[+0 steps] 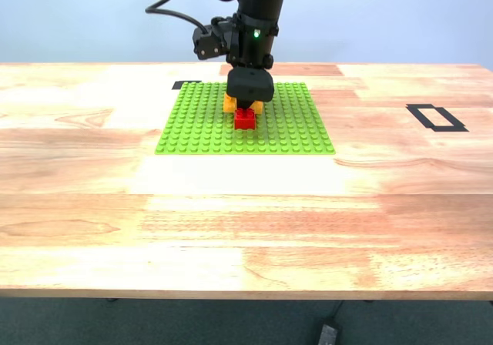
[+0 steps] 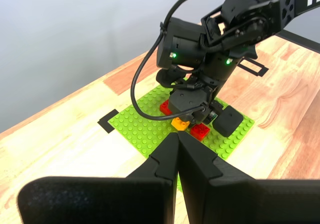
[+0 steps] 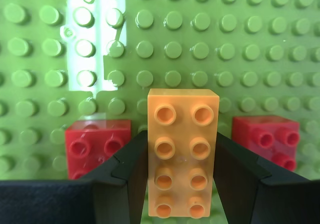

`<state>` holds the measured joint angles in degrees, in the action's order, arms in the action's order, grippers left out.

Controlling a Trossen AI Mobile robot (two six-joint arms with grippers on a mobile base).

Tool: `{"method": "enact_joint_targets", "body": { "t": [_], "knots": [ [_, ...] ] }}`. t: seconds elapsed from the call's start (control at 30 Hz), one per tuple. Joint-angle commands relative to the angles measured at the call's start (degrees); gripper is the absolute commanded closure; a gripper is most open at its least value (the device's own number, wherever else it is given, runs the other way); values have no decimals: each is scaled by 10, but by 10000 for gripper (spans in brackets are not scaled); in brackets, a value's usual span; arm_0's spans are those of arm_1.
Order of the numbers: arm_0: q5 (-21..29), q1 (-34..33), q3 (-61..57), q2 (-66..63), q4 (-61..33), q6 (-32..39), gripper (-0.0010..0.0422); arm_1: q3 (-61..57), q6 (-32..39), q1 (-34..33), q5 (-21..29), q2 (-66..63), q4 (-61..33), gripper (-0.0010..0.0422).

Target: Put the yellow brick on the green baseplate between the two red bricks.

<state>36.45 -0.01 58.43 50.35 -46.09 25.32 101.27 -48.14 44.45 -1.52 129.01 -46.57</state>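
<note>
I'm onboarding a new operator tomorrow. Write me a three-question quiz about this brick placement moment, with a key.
1. True or false: my second gripper is shut on the yellow brick.
2. Multiple choice: my first gripper is A) holding a red brick, B) shut and empty, away from the green baseplate, C) wide open.
3. Fill in: in the second wrist view, a red brick sits on each ____ of the yellow brick; the other is opposite.

Key: 1 true; 2 B; 3 side.
</note>
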Motion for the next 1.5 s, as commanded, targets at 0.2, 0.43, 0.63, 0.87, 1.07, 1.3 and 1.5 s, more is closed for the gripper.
{"method": "enact_joint_targets", "body": {
  "t": [0.2, 0.43, 0.63, 0.87, 1.07, 1.3, 1.5],
  "knots": [
    [0, 0, 0, 0, -3, 0, 412, -16, 9, 0, 4, -1, 12, 397],
    [0, 0, 0, 0, -2, 0, 412, -15, 9, -3, 4, -4, 16, 349],
    [0, 0, 0, -2, -1, 0, 412, -15, 14, -3, 5, -1, 19, 262],
    [0, 0, 0, -3, -1, 1, 413, -18, 16, -3, 19, -11, 33, 205],
    [0, 0, 0, -3, -1, 1, 413, -21, 14, -3, 19, -24, 42, 203],
    [0, 0, 0, -3, -2, 1, 413, -14, 20, -3, 23, -39, 41, 203],
    [0, 0, 0, -3, -2, 1, 413, -22, 21, -3, 35, -50, 38, 225]
  ]
}}
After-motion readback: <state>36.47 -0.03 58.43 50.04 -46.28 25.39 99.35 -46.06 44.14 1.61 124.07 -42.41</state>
